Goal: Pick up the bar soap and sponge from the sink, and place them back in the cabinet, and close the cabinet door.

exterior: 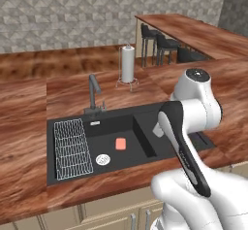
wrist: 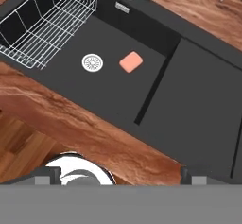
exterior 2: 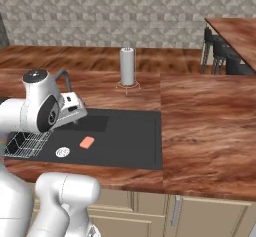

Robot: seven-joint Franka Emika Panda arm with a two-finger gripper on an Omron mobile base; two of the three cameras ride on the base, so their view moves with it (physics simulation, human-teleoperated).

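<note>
Countertop [exterior: 29,112] of reddish-brown wood covers most of the left base view and most of the right base view, and it goes around the sink [exterior: 145,115], a large black basin near the middle of the left base view. In the right base view the sink [exterior 2: 125,136] is at the centre-left, and in the hand view the sink [wrist: 189,105] runs diagonally across the frame. The white robot arm [exterior: 193,127] rises in the lower right of the left base view and stands in front of the right side of the sink; in the right base view it is at the lower left. A white wire rack [exterior: 71,148] sits in the left part of the basin, and in the hand view the rack [wrist: 47,20] is at the upper left. A paper towel roll [exterior: 128,63] stands upright on the counter behind the sink, above the centre of the frame. The dark grey faucet [exterior: 93,93] rises at the back edge of the sink. The bar soap [exterior: 120,143] lies flat on the basin floor, just to the right of the round silver drain [exterior: 102,159]; they are near but apart. In the hand view the bar soap [wrist: 131,62] is above the centre. The gripper [wrist: 123,173] is high above the front edge of the sink, with both finger tips far apart at the bottom of the hand view, so it is spread and holds nothing.
</note>
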